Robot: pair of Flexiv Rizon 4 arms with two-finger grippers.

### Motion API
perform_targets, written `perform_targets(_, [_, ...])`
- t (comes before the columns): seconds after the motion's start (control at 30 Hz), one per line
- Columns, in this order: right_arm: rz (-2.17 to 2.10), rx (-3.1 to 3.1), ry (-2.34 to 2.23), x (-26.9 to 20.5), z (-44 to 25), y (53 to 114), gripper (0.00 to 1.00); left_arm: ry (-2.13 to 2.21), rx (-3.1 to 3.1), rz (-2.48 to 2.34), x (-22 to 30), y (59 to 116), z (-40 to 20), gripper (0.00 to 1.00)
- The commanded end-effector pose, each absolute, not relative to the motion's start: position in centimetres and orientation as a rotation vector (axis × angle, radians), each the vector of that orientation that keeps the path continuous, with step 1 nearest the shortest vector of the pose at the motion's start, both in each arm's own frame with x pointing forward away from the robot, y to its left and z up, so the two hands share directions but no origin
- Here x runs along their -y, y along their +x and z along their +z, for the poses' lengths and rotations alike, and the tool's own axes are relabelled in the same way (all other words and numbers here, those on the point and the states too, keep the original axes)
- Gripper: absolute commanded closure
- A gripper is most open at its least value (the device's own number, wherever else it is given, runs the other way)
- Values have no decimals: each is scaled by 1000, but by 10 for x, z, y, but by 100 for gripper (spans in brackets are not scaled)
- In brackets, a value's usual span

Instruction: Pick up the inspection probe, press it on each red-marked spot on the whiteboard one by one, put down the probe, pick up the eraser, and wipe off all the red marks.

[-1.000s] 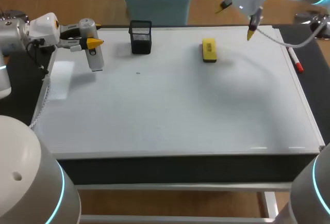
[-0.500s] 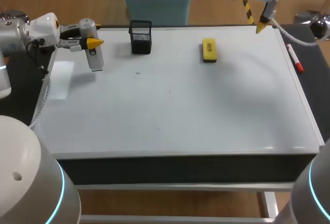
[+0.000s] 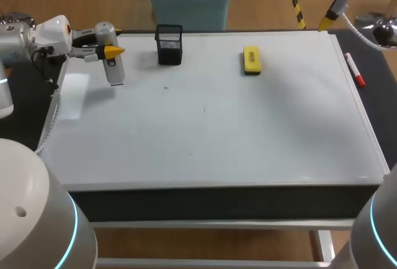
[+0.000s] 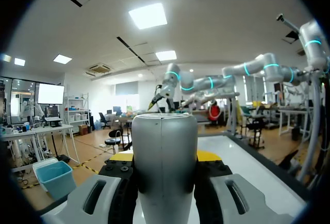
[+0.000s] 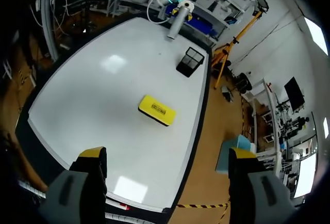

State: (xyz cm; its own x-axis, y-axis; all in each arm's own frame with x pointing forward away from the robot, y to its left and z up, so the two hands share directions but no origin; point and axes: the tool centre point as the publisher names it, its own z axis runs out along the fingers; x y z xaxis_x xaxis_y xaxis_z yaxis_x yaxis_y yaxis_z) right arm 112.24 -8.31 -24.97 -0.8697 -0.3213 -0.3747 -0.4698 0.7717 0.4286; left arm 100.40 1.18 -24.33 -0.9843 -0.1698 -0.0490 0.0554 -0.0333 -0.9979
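Observation:
My left gripper (image 3: 110,52) hangs over the whiteboard's (image 3: 248,126) far left corner, shut on the silver inspection probe (image 3: 111,61), which points down. In the left wrist view the probe (image 4: 165,172) fills the gap between the yellow-tipped fingers of that gripper (image 4: 165,157). The yellow eraser (image 3: 251,59) lies at the far middle of the board. My right gripper (image 3: 319,1) is open and empty, high above the far right corner. From the right gripper (image 5: 167,154) the eraser (image 5: 156,110) lies ahead on the board. A few tiny faint marks (image 3: 165,87) dot the board.
A black mesh cup (image 3: 169,44) stands at the far edge, between the probe and the eraser. A red marker (image 3: 355,70) lies on the dark strip beside the board's right edge. The mesh cup (image 5: 189,61) also shows beyond the eraser in the right wrist view.
My right arm has lifted and swung right, from near the eraser to above the far right corner. The left arm and probe have not moved.

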Motion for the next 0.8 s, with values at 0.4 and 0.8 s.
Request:
perform_targets(0.4, [758, -2665, -608, 86, -252, 1115, 0, -119, -2065, -2152, -12, 1005, -244, 100])
perform_targets(0.8, [758, -2665, -608, 86, -252, 1115, 0, -123, -2052, -2180, -8, 1021, -237, 100])
